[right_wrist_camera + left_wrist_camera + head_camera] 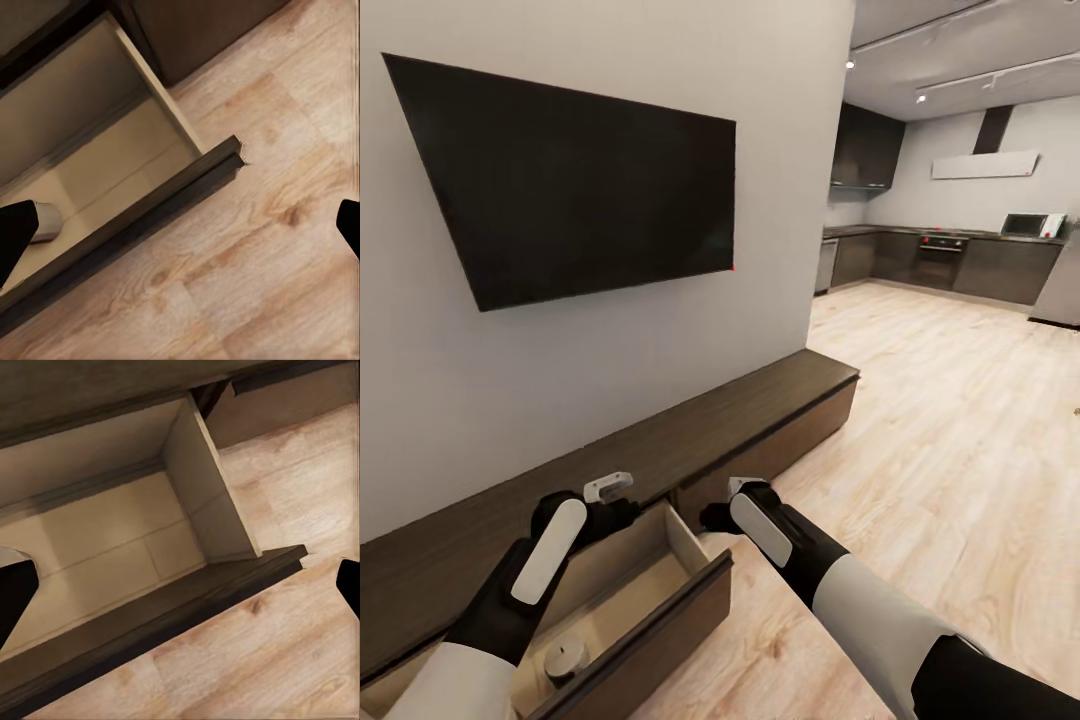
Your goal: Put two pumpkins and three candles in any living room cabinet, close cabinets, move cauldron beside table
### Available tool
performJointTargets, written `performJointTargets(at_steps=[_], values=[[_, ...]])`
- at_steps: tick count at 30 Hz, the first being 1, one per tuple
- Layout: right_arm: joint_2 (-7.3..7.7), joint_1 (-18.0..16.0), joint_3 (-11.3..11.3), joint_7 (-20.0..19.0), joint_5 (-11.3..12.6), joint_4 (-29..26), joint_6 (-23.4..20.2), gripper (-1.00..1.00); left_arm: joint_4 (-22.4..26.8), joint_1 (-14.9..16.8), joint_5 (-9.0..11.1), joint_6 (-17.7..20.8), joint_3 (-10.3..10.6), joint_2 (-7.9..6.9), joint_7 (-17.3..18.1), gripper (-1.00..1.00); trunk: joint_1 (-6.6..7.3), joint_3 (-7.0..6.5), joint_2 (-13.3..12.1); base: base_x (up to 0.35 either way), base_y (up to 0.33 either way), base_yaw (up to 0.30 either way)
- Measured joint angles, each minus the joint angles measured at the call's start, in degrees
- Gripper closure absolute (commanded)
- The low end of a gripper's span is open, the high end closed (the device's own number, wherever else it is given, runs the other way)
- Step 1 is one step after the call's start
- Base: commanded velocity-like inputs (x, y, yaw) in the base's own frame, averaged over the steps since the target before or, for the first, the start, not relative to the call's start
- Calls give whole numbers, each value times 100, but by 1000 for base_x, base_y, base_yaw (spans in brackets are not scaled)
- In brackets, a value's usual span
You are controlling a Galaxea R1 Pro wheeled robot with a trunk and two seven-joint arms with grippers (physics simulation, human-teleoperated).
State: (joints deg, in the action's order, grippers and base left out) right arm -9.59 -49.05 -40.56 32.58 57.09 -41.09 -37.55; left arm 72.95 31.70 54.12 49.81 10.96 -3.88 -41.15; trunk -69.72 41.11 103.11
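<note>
The long, low dark brown cabinet [750,405] runs along the wall under the TV, with one drawer [660,625] pulled out to show its tan interior. A grey stubby candle [567,657] stands near the drawer's front; it also appears as the candle [45,223] beside a fingertip. My left gripper [610,489] hovers over the drawer's back, open and empty [180,589]. My right gripper [728,500] hangs open and empty [180,229] above the drawer's outer corner and the floor. Pumpkins and cauldron are out of view.
A large black TV [575,175] is mounted on the wall above the cabinet. Light wood floor [920,420] stretches right toward a dark kitchen [950,255] in the background. The drawer's dark front [172,619] juts out over the floor.
</note>
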Motion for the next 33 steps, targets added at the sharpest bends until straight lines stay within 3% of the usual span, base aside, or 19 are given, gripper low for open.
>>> performJointTargets(at_steps=[33], values=[[0,0,2,0,5,0,0,-100,0,0,-2,0,7,8,0,-100,0,0,0,0,0,-280]])
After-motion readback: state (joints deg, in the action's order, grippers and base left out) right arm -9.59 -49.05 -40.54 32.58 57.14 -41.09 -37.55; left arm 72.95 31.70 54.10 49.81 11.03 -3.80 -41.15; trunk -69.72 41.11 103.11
